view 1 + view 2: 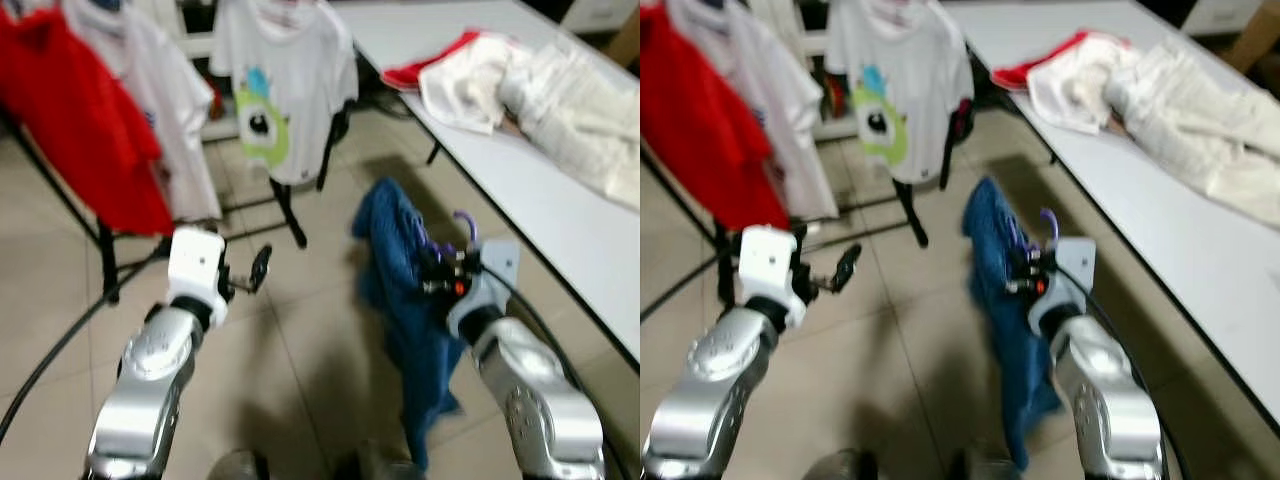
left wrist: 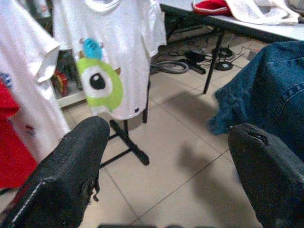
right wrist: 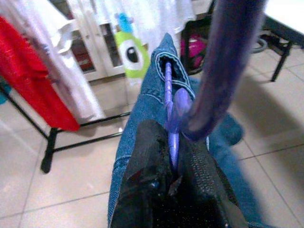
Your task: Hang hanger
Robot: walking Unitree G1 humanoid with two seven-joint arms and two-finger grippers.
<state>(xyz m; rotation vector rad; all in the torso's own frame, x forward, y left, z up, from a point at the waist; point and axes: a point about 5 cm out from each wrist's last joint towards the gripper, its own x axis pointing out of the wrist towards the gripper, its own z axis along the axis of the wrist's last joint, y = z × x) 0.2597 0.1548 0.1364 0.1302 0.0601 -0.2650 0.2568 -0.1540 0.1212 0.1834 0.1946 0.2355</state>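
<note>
Ahead, a clothes rack [image 1: 105,262] hung with a red shirt [image 1: 75,120] and white T-shirts [image 1: 285,75]; to the right, a worktop [image 1: 560,235] piled with laundry. Carrying step, by the look of it. Denim garment [image 1: 405,290] draped on a purple hanger [image 3: 169,107], right end effector [image 3: 173,166] clamped on its neck (hook free). Left end effector [image 2: 166,175] spread wide, empty. Next: lifting the hook onto the rail.
</note>
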